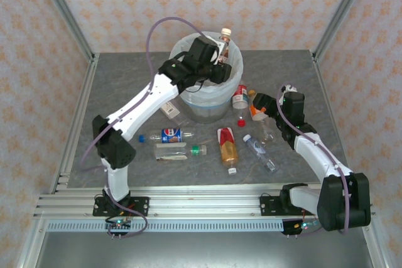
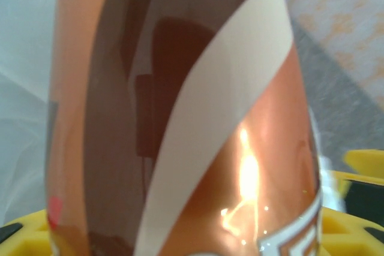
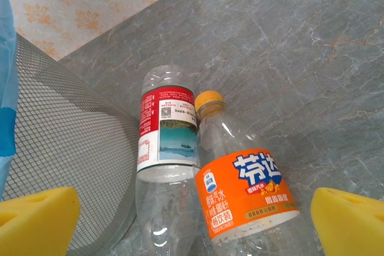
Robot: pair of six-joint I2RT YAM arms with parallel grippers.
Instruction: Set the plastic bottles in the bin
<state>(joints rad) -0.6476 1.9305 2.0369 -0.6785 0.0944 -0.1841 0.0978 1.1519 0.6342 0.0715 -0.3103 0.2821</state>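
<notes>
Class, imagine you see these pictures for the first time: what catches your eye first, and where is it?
The left claw holds a brown-labelled bottle cap-up above the bin at the far middle of the table. To the right, the open right claw hovers over an orange-labelled bottle and a red-labelled bottle lying beside the bin.

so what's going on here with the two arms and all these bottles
The left tool grips a brown-labelled bottle over the bin, not yet dropped. The right tool hangs open over an orange-labelled bottle and a red-labelled bottle lying side by side next to the bin. Several others, such as an amber-filled one, lie on the table.
</notes>
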